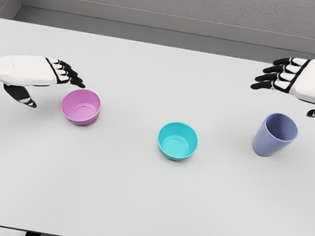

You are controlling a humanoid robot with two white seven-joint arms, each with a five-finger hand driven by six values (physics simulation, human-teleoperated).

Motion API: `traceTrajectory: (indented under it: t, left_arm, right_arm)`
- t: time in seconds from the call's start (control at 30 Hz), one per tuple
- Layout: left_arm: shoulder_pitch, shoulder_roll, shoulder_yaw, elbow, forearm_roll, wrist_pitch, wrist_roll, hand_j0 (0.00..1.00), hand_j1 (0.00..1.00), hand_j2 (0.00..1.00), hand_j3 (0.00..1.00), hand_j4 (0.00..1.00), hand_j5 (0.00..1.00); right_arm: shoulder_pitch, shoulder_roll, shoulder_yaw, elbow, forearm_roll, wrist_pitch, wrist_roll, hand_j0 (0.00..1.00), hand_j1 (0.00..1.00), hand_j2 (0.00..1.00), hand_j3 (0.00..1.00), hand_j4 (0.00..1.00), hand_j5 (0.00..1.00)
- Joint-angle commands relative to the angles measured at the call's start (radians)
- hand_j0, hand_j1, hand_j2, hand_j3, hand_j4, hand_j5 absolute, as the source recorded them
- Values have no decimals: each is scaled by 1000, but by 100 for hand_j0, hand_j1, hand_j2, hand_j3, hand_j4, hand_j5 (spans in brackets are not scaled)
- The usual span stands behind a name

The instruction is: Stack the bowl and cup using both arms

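I'm watching for tip-overs: L hand (37, 77) is hovering just beside the pink bowl (81, 106), R hand (308, 83) is hanging above the purple cup (275, 135); a thumb clip could topple either. Both palms are facing down, fingers spread, gripping nothing. Teal bowl (177, 141) is sitting mid-table (131, 204).

Pink bowl (81, 106): upright, empty, left of frame centre. Teal bowl (178, 141): upright, empty, near frame centre, well apart from pink one. Lavender-blue cup (274, 134): upright, empty, taller than the bowls, right side of frame.
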Motion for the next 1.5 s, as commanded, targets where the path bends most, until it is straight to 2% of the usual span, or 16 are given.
traceTrajectory:
  t: [0.0,0.13,0.2,0.23,0.27,0.33,0.5,0.6,0.73,0.8,0.9,0.97,1.13,1.47]
  left_arm:
    - [0,2,1,0,6,2,0,100,100,100,100,100,100]
    - [0,2,0,0,6,2,0,100,100,100,100,100,100]
    - [-5,0,-11,0,-4,2,-2,100,100,100,100,100,100]
    - [-32,0,-49,-2,-4,2,-5,100,100,100,100,100,100]
    - [-51,-4,-91,-2,-2,2,-5,100,100,100,100,100,100]
    - [-86,-39,-129,0,-4,2,-22,100,100,100,100,100,100]
    - [-106,-49,-142,1,-36,2,-52,100,100,100,100,100,100]
    - [-118,-56,-142,1,-60,2,-52,100,100,100,100,100,100]
    - [-121,-69,-143,0,-66,2,-52,100,100,100,100,100,100]
    - [-129,-87,-145,0,-82,2,-52,100,100,100,100,100,100]
    - [-135,-98,-149,0,-94,2,-52,100,100,100,100,100,100]
    - [-141,-107,-169,0,-96,2,-54,100,100,100,100,100,100]
    - [-141,-107,-177,0,-96,2,-69,100,100,100,100,100,100]
    - [-146,-118,-189,0,-97,2,-71,100,100,100,100,100,100]
  right_arm:
    - [0,-2,1,0,-2,3,0,100,100,100,100,100,100]
    - [-2,-15,-5,15,-4,3,0,100,100,100,100,100,100]
    - [-3,-84,-28,32,-4,3,0,100,100,100,100,100,100]
    - [-3,-116,-69,34,-10,3,0,100,100,100,100,100,100]
    - [0,-139,-68,35,-2,3,0,100,100,100,100,100,100]
    - [-5,-142,-74,24,-5,3,0,100,100,100,100,100,100]
    - [-8,-151,-71,38,-10,3,0,100,100,100,100,100,100]
    - [11,-148,-69,26,-10,3,0,100,100,100,100,100,100]
    - [25,-136,-12,26,-9,3,0,100,100,100,100,100,100]
    - [15,-101,-12,26,-7,3,0,100,100,100,100,100,100]
    - [20,-90,18,23,-9,3,0,100,100,100,100,100,100]
    - [20,-59,41,24,-10,3,0,100,100,100,100,100,100]
    - [18,-27,47,24,-10,3,0,100,100,100,100,100,100]
    - [26,-29,49,23,-10,3,0,100,100,100,100,100,100]
